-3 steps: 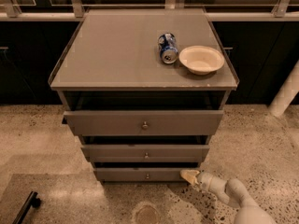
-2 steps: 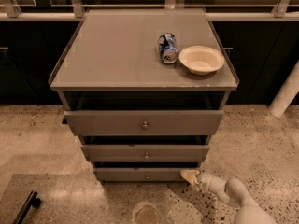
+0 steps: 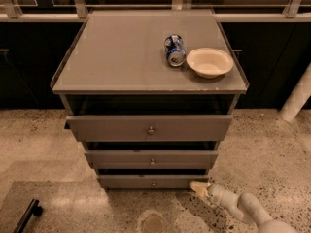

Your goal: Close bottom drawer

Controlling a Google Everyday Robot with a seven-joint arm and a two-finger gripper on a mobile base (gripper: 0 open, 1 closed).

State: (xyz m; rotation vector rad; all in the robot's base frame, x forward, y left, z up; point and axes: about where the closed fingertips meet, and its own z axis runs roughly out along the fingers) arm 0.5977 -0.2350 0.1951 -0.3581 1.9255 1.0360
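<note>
a: what does the view show?

b: a grey cabinet (image 3: 121, 57) with three drawers, seen from above and in front, on a speckled stone floor (image 3: 262, 149).

a: where is the bottom drawer?

b: the bottom drawer (image 3: 131, 181) is the lowest and slimmest front, just above the floor, with a small round knob (image 3: 153, 183) at its centre. a dark gap shows between its upper edge and the middle drawer (image 3: 121, 159), so it stands partly pulled out. the top drawer (image 3: 112, 128), with the tallest front, also has a dark gap above it.

a: and the gripper?

b: the gripper (image 3: 198, 188) is low at the lower right, its pale tip at the right end of the bottom drawer's front, touching it or just beside it; which of the two cannot be told. the white arm (image 3: 243, 208) runs from it to the bottom right corner of the view.

a: how wide is the gripper spread?

b: that cannot be told from this view. nothing is seen held in it.

a: what lies on the cabinet?

b: a blue can (image 3: 175, 50) on its side, and just to the right of it a pale shallow bowl (image 3: 210, 62), upright, near the right edge of the top.

a: anything else?

b: a black bar-shaped object (image 3: 26, 216) lies on the floor at the lower left, and a white post (image 3: 297, 98) stands at the right edge.
</note>
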